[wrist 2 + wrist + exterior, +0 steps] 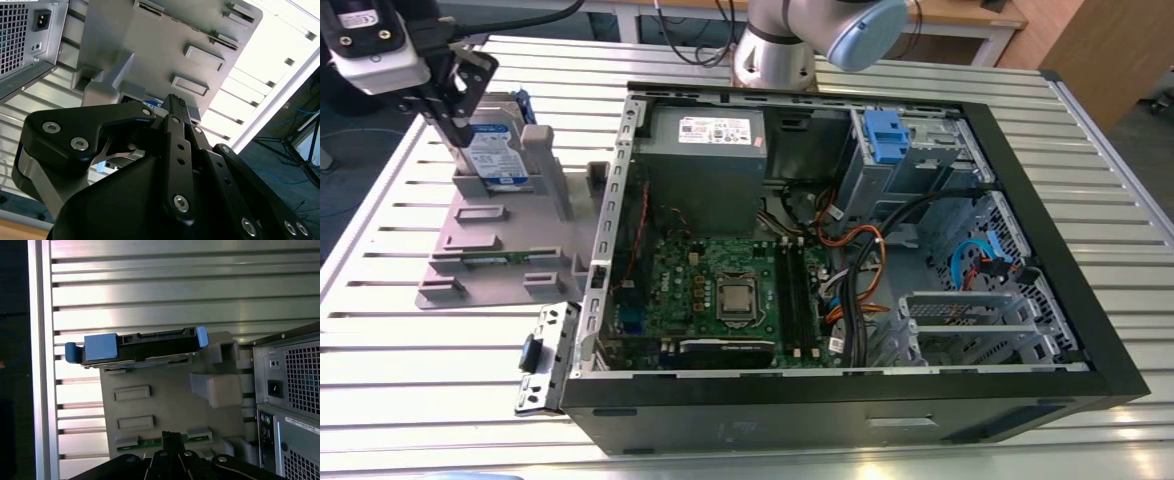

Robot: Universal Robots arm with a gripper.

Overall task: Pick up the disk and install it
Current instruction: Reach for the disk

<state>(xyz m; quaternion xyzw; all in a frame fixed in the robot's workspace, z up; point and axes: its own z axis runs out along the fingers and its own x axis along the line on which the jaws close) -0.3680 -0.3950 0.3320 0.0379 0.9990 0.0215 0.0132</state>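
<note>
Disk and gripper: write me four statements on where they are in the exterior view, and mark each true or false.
1. The disk stands on edge in the grey stand. True.
2. The disk sits inside the computer case. False: it is outside the case, in the stand.
3. The case lies open with its motherboard showing. True.
4. The gripper reaches into the case. False: it is over the stand, close by the disk.

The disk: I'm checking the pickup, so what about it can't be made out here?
Exterior view: the tool covers one side of the disk, the grey holder its foot; contact cannot be told.
Second wrist view: the tool hides nearly all of the disk.
First wrist view: the disk is edge-on, so its label face is hidden.
</note>
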